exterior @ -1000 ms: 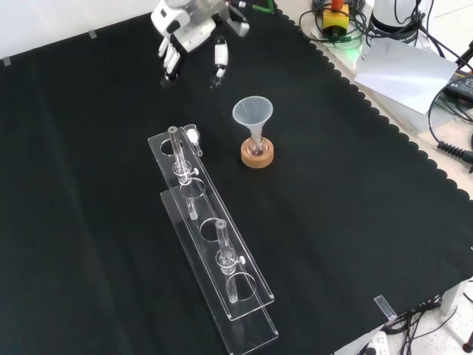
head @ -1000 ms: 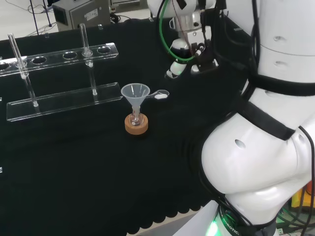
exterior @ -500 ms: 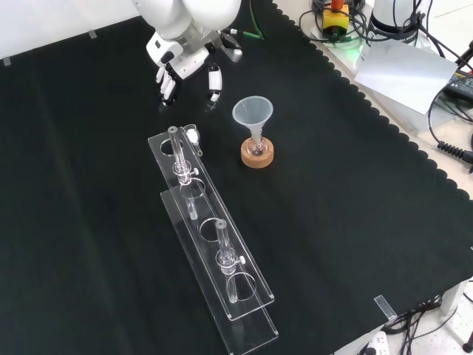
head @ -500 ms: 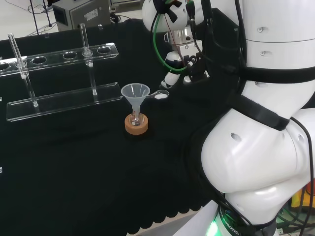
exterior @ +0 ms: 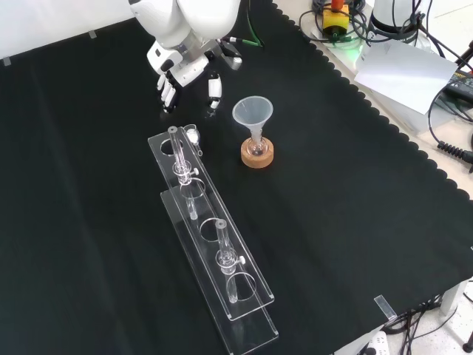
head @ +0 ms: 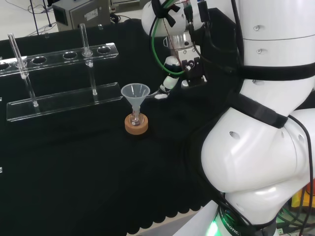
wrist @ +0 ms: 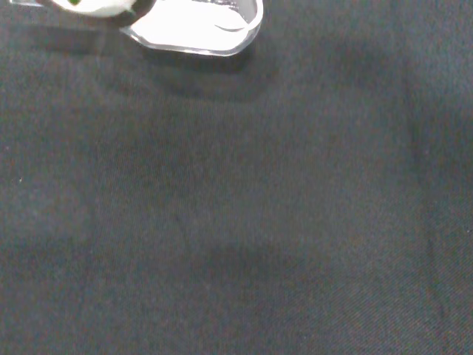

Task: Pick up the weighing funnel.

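Observation:
The weighing funnel [head: 160, 95], a small clear scoop holding white powder, lies on the black cloth just right of the big funnel [head: 135, 92] in the head view. In the front view the weighing funnel [exterior: 194, 135] rests by the far end of the tube rack. The hand [head: 180, 69] hangs just above and to the right of it, fingers straight and pointing down, holding nothing. From the front, the hand [exterior: 188, 68] hovers a little beyond the scoop, fingertips [exterior: 213, 90] close to the cloth. The wrist view has the weighing funnel [wrist: 198, 29] lying near its edge.
The big funnel [exterior: 253, 112] stands in a small flask on a cork ring [exterior: 257, 156]. A clear tube rack [exterior: 211, 244] with two upright tubes runs toward the front edge. The arm's white links [head: 266, 123] fill the right of the head view.
The hand has come down and moved closer to the weighing funnel, staying open. The weighing funnel and the other ware have not moved.

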Robot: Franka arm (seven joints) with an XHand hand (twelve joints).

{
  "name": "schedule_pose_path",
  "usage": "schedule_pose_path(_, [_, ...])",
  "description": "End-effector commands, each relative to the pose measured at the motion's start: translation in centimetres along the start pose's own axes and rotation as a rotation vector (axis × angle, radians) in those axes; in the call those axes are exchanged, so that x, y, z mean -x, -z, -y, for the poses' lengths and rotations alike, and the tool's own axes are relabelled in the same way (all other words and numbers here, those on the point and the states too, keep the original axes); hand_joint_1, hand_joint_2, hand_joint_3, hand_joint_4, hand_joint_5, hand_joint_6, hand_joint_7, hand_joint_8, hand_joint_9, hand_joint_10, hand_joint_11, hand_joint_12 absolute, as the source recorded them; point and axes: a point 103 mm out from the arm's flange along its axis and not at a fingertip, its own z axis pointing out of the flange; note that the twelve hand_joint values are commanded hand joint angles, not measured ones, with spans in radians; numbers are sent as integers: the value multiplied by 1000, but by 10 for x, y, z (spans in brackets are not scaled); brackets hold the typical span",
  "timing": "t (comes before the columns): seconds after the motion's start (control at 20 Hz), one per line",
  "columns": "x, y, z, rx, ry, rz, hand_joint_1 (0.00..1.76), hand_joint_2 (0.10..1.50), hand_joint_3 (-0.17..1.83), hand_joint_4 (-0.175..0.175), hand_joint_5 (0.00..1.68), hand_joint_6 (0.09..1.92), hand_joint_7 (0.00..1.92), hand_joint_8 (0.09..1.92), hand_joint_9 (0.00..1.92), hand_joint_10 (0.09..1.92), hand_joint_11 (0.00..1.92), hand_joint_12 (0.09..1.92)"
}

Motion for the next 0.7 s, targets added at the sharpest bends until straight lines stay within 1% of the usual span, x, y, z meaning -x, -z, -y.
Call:
schedule_pose_path(0.05, [-5, -18, -2, -15, -1, -7, 773, 641, 560, -64, 567, 87, 532, 671, 823, 521, 511, 1293])
schedule_pose_path(0.25, [-8, -23, -4, -19, 2, -10, 776, 639, 565, -64, 572, 87, 533, 672, 824, 519, 511, 1293])
schedule_pose_path(0.7, [-8, -27, -7, -25, 5, -6, 785, 633, 575, -64, 575, 87, 531, 672, 824, 517, 512, 1292])
